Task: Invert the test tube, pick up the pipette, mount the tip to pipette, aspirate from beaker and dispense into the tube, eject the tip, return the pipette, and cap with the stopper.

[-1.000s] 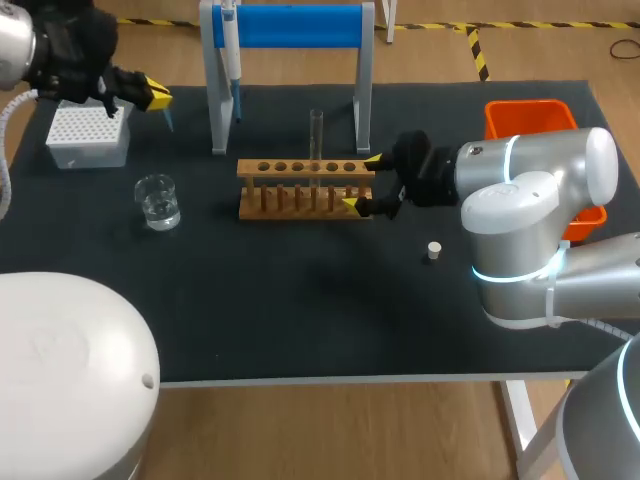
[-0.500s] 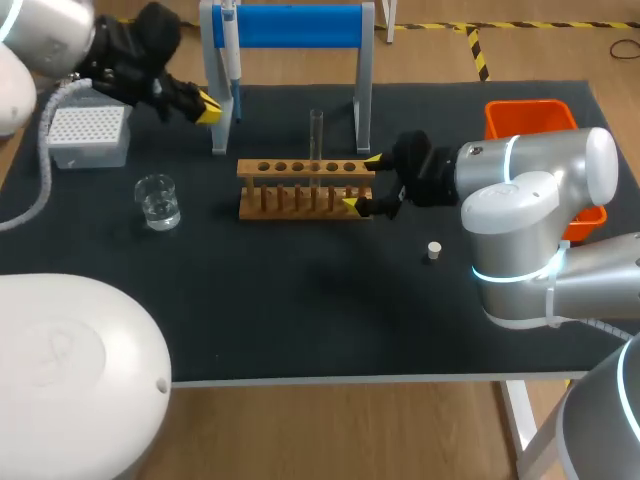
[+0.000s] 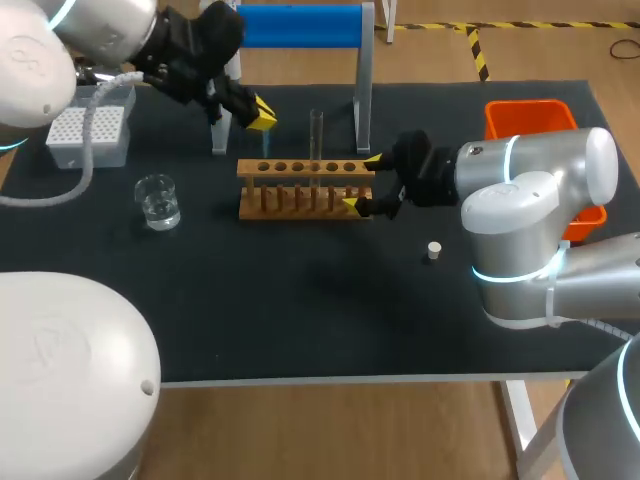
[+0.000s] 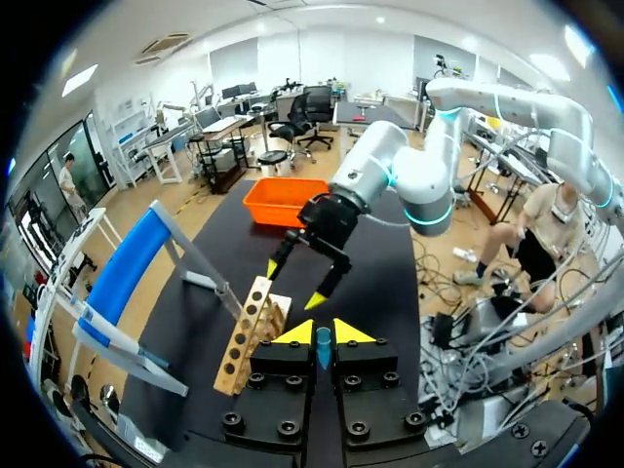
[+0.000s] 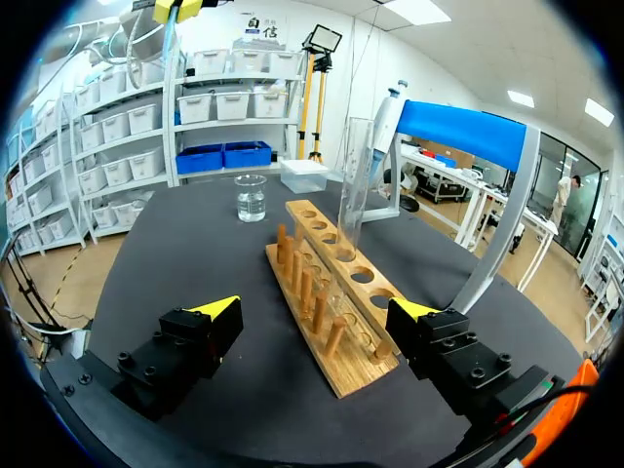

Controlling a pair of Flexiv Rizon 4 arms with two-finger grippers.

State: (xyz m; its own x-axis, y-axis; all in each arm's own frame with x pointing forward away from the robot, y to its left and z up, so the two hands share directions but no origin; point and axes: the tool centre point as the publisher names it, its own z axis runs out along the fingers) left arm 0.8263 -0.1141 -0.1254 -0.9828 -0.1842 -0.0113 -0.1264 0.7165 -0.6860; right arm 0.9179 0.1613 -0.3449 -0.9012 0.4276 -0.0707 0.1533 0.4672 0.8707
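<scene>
A clear test tube [image 3: 316, 135] stands upright in the wooden rack [image 3: 300, 187]. My right gripper [image 3: 362, 183] is open, its fingers straddling the rack's right end; in its own view the rack [image 5: 331, 292] runs ahead between the right gripper's [image 5: 314, 317] fingers, with the tube [image 5: 353, 175] beyond. My left gripper [image 3: 258, 112] hovers above the rack's left end, shut on a small blue pipette tip [image 4: 323, 346]. The pipette [image 5: 385, 125] hangs on the blue-barred stand [image 3: 300, 25]. A beaker [image 3: 158, 200] of clear liquid stands at the left. A white stopper [image 3: 433, 250] lies right of the rack.
A white tip box [image 3: 88, 135] sits at the far left. An orange bin [image 3: 530, 118] stands at the right edge behind my right arm. The stand's grey legs [image 3: 363, 90] rise just behind the rack. The front half of the black mat [image 3: 320, 310] is bare.
My left arm has swung right from the tip box, past the stand, to above the rack's left end, carrying the blue tip. The right arm has not moved.
</scene>
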